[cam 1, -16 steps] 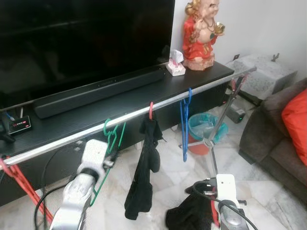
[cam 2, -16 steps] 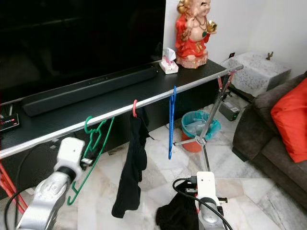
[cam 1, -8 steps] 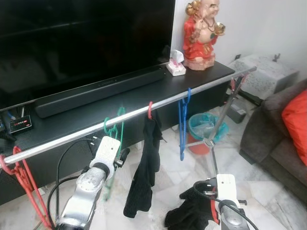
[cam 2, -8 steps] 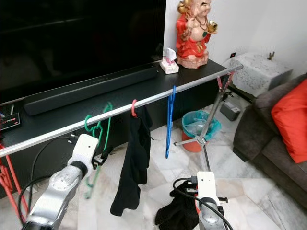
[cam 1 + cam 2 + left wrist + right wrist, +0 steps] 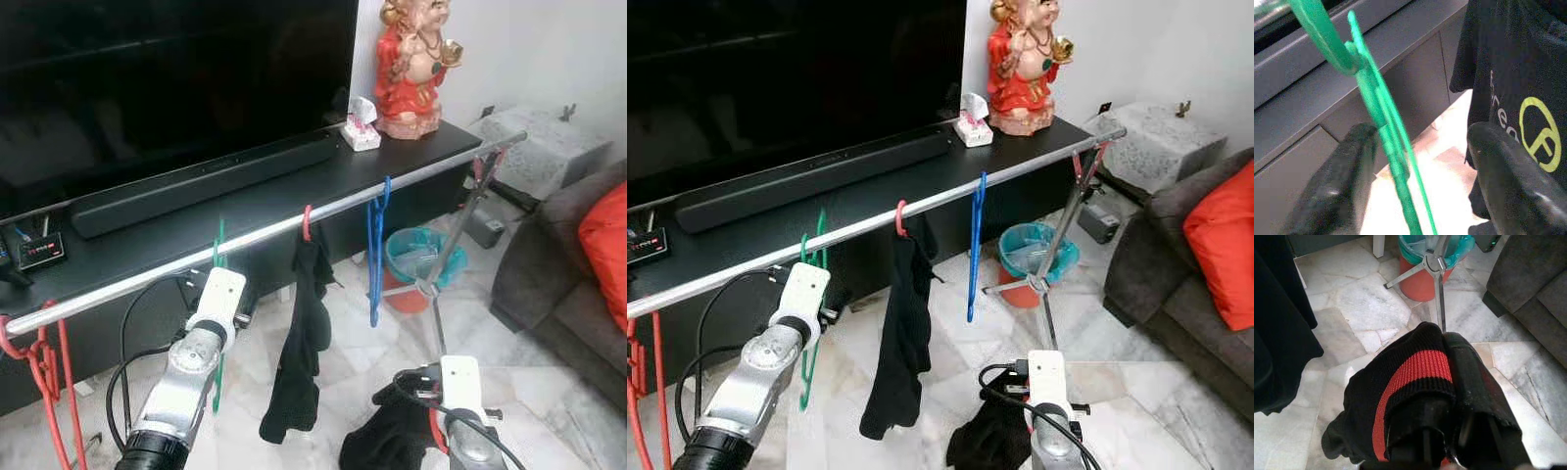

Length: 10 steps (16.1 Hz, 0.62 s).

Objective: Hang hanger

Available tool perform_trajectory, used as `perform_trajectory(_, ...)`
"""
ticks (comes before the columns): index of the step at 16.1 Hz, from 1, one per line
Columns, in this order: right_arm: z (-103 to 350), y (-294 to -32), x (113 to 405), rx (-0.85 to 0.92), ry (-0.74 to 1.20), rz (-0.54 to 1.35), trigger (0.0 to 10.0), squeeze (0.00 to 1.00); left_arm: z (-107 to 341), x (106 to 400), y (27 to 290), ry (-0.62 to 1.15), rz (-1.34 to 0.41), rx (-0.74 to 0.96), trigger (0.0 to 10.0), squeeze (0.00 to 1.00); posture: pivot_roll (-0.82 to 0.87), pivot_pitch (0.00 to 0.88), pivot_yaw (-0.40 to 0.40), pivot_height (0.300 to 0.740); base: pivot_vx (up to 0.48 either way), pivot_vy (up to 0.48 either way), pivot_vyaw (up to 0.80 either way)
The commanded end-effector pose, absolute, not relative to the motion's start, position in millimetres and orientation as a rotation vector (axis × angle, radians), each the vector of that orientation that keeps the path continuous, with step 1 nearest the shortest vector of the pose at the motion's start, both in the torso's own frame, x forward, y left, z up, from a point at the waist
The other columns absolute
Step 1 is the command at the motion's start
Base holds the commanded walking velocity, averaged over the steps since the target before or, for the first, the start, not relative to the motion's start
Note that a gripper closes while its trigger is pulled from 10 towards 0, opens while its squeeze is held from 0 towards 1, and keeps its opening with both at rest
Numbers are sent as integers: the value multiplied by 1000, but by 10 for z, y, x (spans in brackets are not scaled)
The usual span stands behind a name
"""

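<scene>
- Closest in, the right gripper (image 5: 1442,431) sits low, well under the rail, with its fingers pinched on a black garment with a red stripe (image 5: 1410,369). The cloth is draped right over the fingers and bunches up above the marble floor (image 5: 1366,308).
- The left gripper (image 5: 1415,161) is raised up to just under the silver rail (image 5: 294,227). Its fingers (image 5: 1347,176) are spread apart, with the green hanger (image 5: 1383,127) running between them. The hanger sits right against one finger, but the other is clearly off it, so nothing's clamped.
- That green hanger's hook is up at the rail, toward its left half, and the body drops straight down edge-on beside the left arm's white wrist block (image 5: 217,294). Can't tell for sure whether the hook is fully seated over the rail.
- Further right along the rail there's a red-hooked hanger (image 5: 308,225) carrying a black shirt (image 5: 299,362), which in the left wrist view shows a yellow round logo (image 5: 1540,132).
- Right of that, a bare blue hanger (image 5: 375,257) hangs off the rail.
- At the rail's left end, red hangers (image 5: 44,372) dangle down.
- Below the rail's right part stands its tripod leg stand (image 5: 431,289), next to a red bin with a teal bag (image 5: 411,264).
- Behind the rail is a black TV bench (image 5: 245,206) with a soundbar (image 5: 196,181), a tissue box (image 5: 361,137) and a red-robed figurine (image 5: 416,64).
- Off past the rail's right end sits a grey sofa with an orange cushion (image 5: 605,245).
</scene>
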State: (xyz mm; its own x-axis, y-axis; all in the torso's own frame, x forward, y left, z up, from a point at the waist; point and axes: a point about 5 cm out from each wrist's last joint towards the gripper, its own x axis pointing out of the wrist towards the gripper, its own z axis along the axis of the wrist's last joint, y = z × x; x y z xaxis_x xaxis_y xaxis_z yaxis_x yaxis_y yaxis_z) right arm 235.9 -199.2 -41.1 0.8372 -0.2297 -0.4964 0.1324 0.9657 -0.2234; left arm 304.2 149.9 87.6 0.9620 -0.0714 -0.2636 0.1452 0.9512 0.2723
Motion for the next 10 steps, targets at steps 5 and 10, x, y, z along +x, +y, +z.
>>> perform_trajectory(5,-395,-1991,2379,-169,538,-207,10000,0,887,3045,1514,248,-102,327,0,0,101,0,-16,740,0,0,0)
perform_trajectory(10,-406,-1981,2363,-169,540,-207,10000,0,899,3043,1513,235,-107,330,0,0,100,0,-13,740,0,0,0)
